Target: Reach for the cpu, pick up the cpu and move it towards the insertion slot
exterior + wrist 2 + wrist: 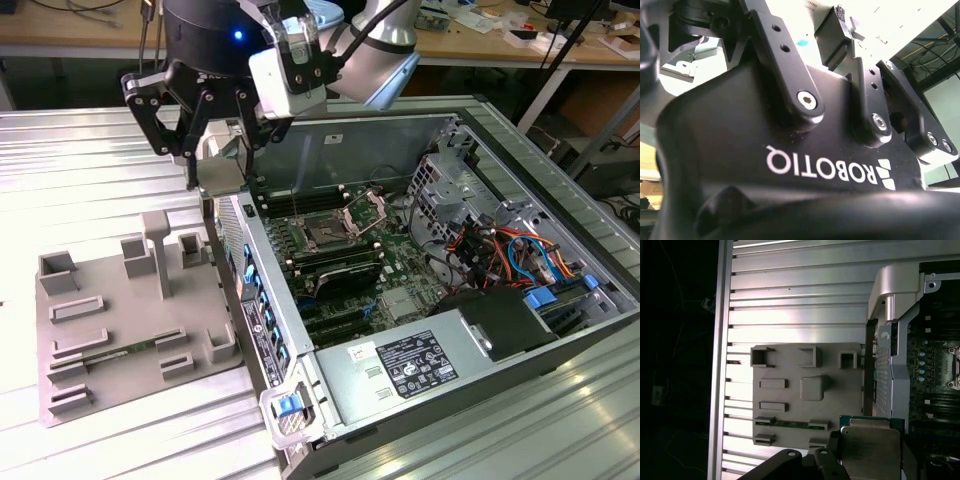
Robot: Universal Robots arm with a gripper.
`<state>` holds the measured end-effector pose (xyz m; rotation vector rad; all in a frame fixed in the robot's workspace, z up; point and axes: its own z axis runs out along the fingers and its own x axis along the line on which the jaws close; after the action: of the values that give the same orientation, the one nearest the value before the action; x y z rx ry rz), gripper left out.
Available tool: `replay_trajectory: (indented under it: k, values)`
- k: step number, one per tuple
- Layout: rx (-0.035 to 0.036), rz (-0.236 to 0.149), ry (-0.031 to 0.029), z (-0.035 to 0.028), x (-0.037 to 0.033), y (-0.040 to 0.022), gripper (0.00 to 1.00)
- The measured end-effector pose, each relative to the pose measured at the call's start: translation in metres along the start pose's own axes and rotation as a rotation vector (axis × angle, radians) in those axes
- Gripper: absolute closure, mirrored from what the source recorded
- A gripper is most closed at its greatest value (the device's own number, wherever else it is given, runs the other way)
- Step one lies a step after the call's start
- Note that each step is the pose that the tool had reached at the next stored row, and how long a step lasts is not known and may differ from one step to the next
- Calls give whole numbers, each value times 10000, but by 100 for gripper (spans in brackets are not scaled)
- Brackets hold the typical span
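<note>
Your gripper [215, 150] hangs above the case's edge, clamped on the cpu [871, 446]. The first wrist view shows the chip's silvery top between the fingers [827, 460]; the exterior view shows the slot [326, 236] lying beyond, well apart.

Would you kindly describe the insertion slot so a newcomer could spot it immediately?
Look inside the open computer case at the green motherboard. Near its middle sits the insertion slot, a small dark square framed in silvery metal, unlike the long black memory slots beside it.
</note>
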<state>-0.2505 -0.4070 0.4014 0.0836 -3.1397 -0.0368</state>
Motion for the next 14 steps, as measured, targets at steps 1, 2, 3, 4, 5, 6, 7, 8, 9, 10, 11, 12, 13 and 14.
replay_trajectory:
  k: [1,2,3,4,5,6,7,8,9,10,11,12,13,14]
  values:
    - [0,-1,0,0,-9,0,45]
    - [0,1,1,0,-14,-1,45]
    - [0,1,0,0,-18,-1,45]
    - [0,0,0,0,-24,-1,45]
    - [0,1,0,0,-26,-1,45]
    - [0,1,0,1,-29,-2,45]
    - [0,1,0,0,-34,-2,45]
    - [0,1,0,1,-37,-2,45]
    - [0,1,0,1,-40,-2,45]
    - [-1,1,-1,2,-43,-2,45]
    - [0,0,0,2,-49,-3,45]
    - [0,0,0,3,-54,-3,45]
    - [0,0,0,3,-56,-3,45]
    - [0,1,0,3,-59,-3,45]
